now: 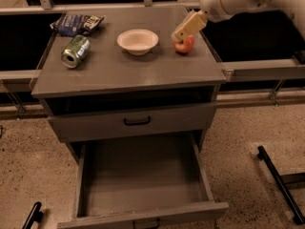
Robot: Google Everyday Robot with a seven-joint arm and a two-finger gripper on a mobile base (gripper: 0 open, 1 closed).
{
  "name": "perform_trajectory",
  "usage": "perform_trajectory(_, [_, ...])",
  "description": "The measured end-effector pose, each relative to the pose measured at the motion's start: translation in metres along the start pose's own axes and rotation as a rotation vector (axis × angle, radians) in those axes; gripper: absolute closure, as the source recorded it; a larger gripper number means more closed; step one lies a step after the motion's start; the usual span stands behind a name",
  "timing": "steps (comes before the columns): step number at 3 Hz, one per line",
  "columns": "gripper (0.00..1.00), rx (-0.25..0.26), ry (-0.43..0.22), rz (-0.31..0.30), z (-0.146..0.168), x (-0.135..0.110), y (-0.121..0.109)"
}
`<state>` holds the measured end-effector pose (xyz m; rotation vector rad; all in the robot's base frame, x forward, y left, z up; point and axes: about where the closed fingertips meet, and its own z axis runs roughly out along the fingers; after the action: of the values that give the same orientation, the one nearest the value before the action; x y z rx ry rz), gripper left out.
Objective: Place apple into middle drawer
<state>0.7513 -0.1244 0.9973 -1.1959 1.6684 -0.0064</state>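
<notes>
Your gripper (187,29) is well above the apple (185,45), which is lying just right of the white bowl (137,40). The apple is directly beneath the gripper, toward you. The gripper is open, not gripping anything. The middle drawer (143,182) is standing open, well below the bowl.

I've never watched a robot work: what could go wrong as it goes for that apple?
The gripper is still well above the round apple, which could roll away, toward the nearby edge of the cabinet top or into the white bowl. The open middle drawer lies well below, so an early drop might miss it.
</notes>
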Motion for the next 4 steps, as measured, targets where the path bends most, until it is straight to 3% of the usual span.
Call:
perform_trajectory(1, [0.00,0.039,-0.018,0.133,0.050,0.035,-0.008])
perform_trajectory(2, [0.00,0.060,-0.030,0.220,0.080,0.062,-0.011])
perform_trajectory(3, [0.00,0.051,-0.039,0.269,0.103,0.079,-0.006])
perform_trajectory(4, [0.19,0.028,-0.056,0.295,0.119,0.085,0.001])
